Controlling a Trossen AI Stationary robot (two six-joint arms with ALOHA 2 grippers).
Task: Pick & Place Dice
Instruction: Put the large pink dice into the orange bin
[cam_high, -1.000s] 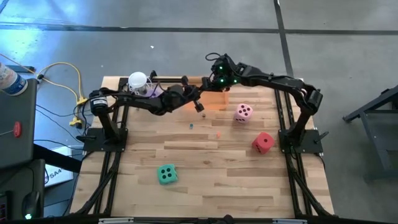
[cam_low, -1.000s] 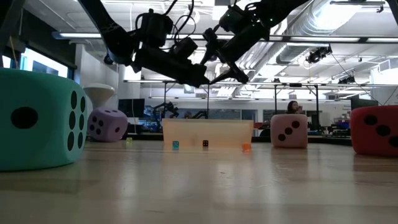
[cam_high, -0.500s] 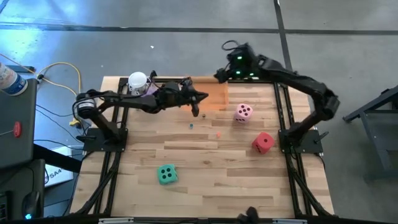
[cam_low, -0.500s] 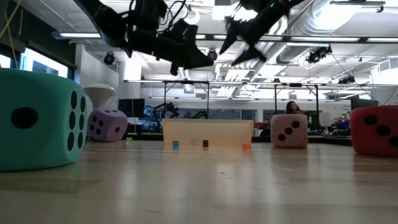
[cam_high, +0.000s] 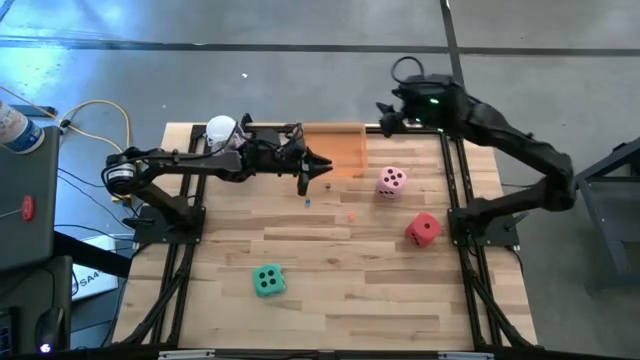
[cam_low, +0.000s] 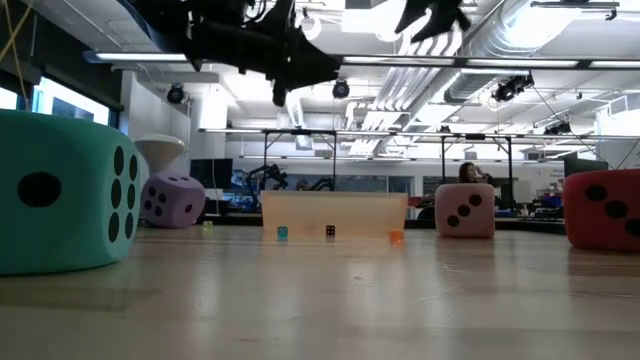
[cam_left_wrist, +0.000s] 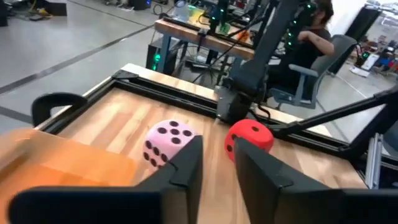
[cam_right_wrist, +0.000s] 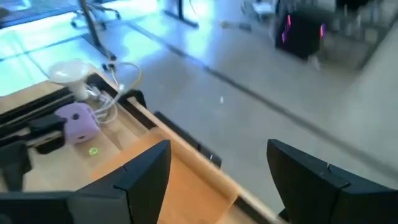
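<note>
Four dice rest on the wooden table, each on one face: green (cam_high: 268, 281) near the front, red (cam_high: 423, 229) and pink (cam_high: 391, 181) on the right, purple (cam_right_wrist: 78, 121) at the far left beside the cup. My left gripper (cam_left_wrist: 217, 142) hovers level above the table by the orange tray (cam_high: 340, 150), pointing toward the pink die (cam_left_wrist: 166, 143) and red die (cam_left_wrist: 249, 138), its fingers a little apart with nothing between them. My right gripper (cam_right_wrist: 219, 149) hangs high over the tray's far right corner, open and empty.
A white-topped clear cup (cam_high: 221, 130) stands at the far left corner. Tiny dice lie on the table near the tray: a teal one (cam_high: 308, 201), a dark one (cam_low: 330, 231) and an orange one (cam_high: 350, 213). Black frame rails edge the table.
Both grippers have risen from well above the tray and rolled about their own axes. My right gripper has gone up and toward the table's far right corner. My left gripper has lifted and levelled out, staying beside the tray. The dice have not moved.
</note>
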